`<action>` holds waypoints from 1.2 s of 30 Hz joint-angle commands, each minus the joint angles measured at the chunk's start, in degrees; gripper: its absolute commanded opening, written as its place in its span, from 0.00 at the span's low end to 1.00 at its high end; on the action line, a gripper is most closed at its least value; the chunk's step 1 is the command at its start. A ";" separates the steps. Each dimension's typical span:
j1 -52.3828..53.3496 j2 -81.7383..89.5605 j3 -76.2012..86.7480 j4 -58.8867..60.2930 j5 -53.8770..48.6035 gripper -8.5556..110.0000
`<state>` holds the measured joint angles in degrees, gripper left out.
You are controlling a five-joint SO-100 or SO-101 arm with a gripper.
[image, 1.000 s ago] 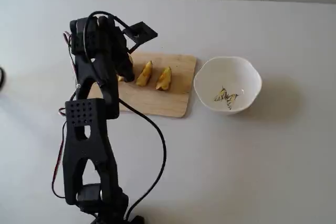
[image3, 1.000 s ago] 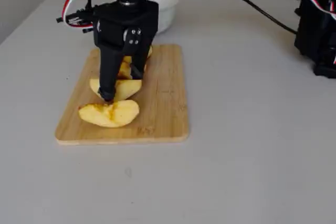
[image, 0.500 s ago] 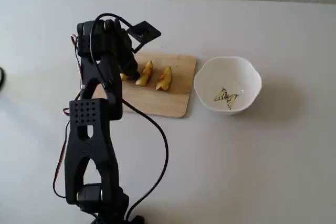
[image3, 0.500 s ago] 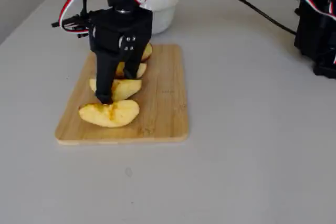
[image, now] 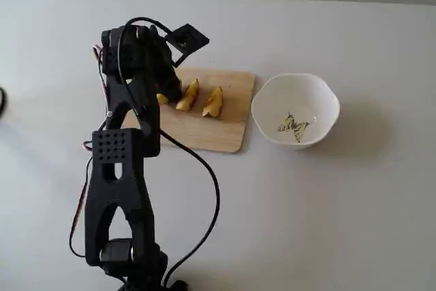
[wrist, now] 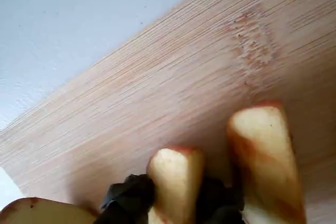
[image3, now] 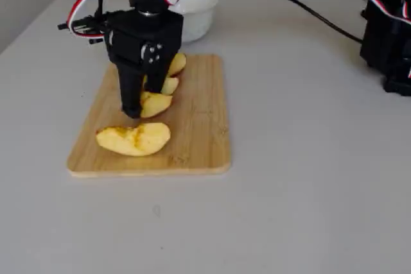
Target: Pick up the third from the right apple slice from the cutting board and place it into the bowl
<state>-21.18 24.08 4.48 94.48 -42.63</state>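
Grasp step in hand: pincer [wrist: 173,203] straddles the slice [wrist: 176,182] on the board [wrist: 157,77], jaws narrowly apart (contact unclear). Next: close firmly, lift straight, carry toward the bowl [image: 327,97] well beyond the pincer.

No readable text, labels, brands or numbers — only butterfly print inside bowl [image: 296,110].

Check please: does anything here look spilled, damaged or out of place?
Nothing stands out. The apple slices lie in a row on the cutting board, with the gripper down at the apple slice. The bowl stands upright and empty beside the board. A rough patch in the wood grain looks like ordinary wear.
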 commanded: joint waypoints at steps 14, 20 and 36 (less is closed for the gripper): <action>-3.43 6.68 -13.36 5.71 9.32 0.07; 4.92 18.46 -13.36 6.68 15.03 0.07; 40.34 18.81 -12.74 9.14 19.78 0.07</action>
<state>14.50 41.66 -5.62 101.78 -21.97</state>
